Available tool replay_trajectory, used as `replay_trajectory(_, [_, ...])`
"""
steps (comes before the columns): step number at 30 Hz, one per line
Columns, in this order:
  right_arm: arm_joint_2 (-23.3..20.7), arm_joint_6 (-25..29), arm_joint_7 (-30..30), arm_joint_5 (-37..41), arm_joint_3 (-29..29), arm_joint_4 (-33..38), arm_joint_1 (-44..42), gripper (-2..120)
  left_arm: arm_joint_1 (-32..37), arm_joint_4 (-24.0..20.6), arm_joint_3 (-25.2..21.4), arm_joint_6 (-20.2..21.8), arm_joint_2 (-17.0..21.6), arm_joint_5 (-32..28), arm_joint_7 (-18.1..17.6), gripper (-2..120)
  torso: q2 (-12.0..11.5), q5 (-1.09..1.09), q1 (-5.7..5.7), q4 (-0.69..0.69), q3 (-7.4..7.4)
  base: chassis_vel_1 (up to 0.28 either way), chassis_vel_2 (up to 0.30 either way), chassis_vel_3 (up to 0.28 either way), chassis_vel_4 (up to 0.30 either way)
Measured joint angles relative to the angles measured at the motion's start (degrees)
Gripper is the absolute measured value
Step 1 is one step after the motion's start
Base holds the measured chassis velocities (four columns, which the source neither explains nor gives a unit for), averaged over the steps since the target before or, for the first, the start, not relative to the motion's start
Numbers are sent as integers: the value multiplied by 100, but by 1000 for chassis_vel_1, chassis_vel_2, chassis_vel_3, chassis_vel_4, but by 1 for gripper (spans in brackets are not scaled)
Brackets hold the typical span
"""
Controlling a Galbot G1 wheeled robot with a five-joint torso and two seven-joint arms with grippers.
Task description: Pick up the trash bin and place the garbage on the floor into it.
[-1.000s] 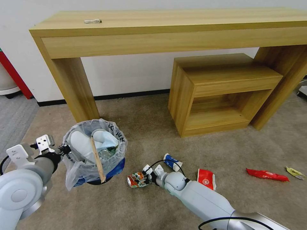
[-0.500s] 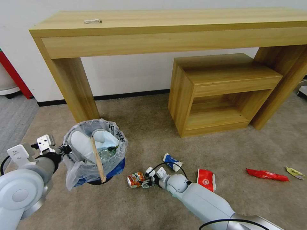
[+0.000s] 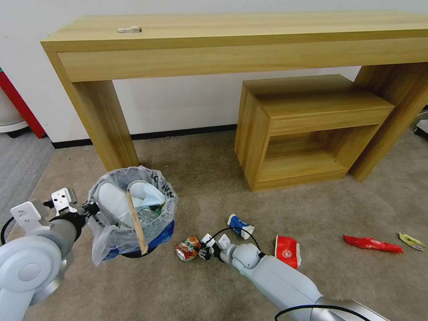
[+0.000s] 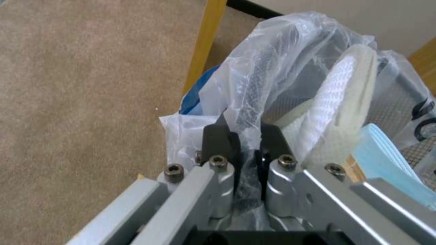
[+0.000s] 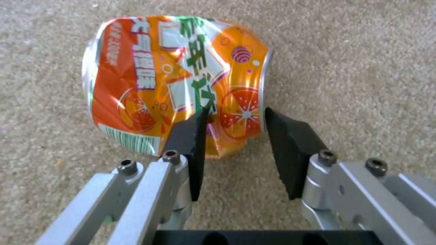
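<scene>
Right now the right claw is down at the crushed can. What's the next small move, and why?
Probably close the right claw on the crushed can. Its black pads stand apart around the can's near end, which lies on the carpet, so nothing is gripped. The left claw holds the trash bin by its bag rim beside it, ready to receive.

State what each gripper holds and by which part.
Left gripper: shut on the small round bag-lined trash bin, pinching its rim. Right gripper: holds nothing; its fingers are open around one end of the crushed orange can.
</scene>
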Motion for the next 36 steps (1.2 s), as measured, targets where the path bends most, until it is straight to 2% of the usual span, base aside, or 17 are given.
replay_trajectory(2, [3,6,0,-29,15,-19,2,32,-8,8,10,0,0,2,4,3,0,0,0,0,0,0,0,0,0])
replay_trajectory(11, [-23,100,-45,-82,121,-34,31,0,-56,63,64,0,-6,32,26,3,0,0,0,0,0,0,0,0,0])
replay_trajectory(31, [-90,279,-179,-87,199,98,26,0,-50,70,80,-5,-12,58,58,3,0,0,0,0,0,0,0,0,0])
replay_trajectory(33, [-157,275,-158,-85,289,223,13,10,-46,70,88,-6,-15,69,59,3,0,0,0,0,0,0,0,0,0])
replay_trajectory(36, [-253,230,-108,-25,376,404,-1,18,-41,74,102,-7,-26,90,66,3,0,1,0,0,0,0,0,0,0])
